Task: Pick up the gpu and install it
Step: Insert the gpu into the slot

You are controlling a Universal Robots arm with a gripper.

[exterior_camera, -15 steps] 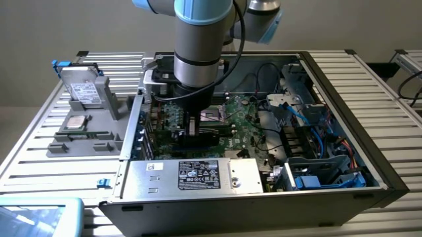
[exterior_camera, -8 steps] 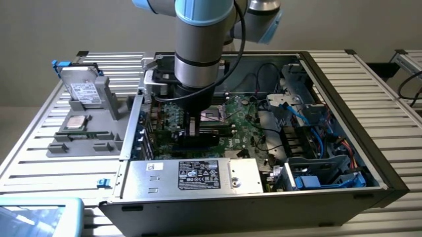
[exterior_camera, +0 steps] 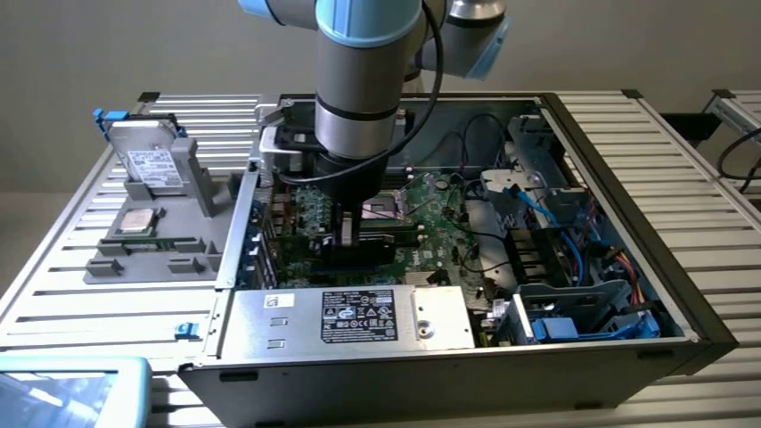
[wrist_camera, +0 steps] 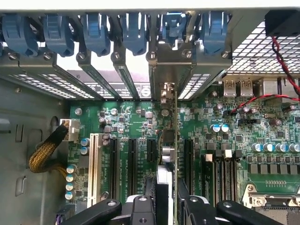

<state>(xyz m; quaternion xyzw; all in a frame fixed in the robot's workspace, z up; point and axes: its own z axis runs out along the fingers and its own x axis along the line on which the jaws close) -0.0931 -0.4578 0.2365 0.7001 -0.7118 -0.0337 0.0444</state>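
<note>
The gpu (wrist_camera: 174,136) stands on edge inside the open computer case (exterior_camera: 618,178). In the wrist view I see it as a thin green board edge running down to a black expansion slot on the motherboard (wrist_camera: 140,122). Its silver end bracket (wrist_camera: 169,65) sits against the rear slot openings under the blue clips. My gripper (wrist_camera: 168,190) is shut on the card's near end, one dark finger on each side. In the exterior view the gripper (exterior_camera: 347,230) reaches straight down over the motherboard with the gpu's black body (exterior_camera: 356,259) below it. Whether the card is fully seated I cannot tell.
The silver power supply (exterior_camera: 345,316) lies just in front of the gripper. Blue cables and a drive cage (exterior_camera: 571,312) crowd the exterior view's right. Outside the case, a grey fixture (exterior_camera: 155,245) holds a white-labelled hard drive (exterior_camera: 152,160) and a chip (exterior_camera: 141,219). Black memory sticks (wrist_camera: 220,173) stand beside the gpu.
</note>
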